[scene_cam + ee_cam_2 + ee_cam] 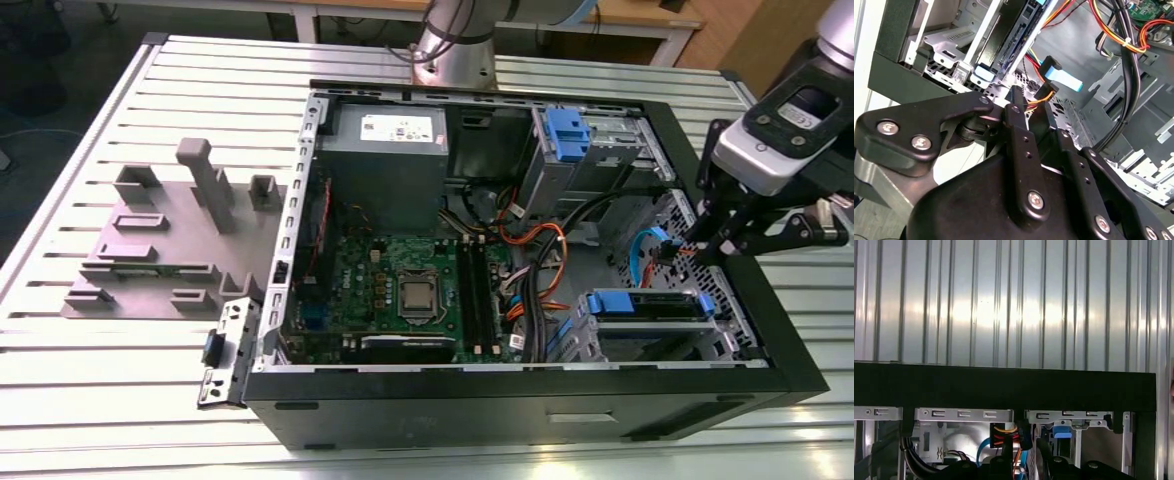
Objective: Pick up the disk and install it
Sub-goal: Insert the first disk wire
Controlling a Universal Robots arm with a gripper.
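I hold my gripper (690, 247) at the computer case's wall, by the cables beside the drive cage; I cannot tell its grip.

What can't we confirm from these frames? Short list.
- Gripper in the exterior view: fingertips sit among cables at the case's wall, so contact cannot be told.
- Disk in the exterior view: the drive cage covers its sides; how far it is seated cannot be told.
- Second wrist view: the gripper's black linkage blocks whatever lies beneath it.
- First wrist view: the case wall hides the interior behind it.
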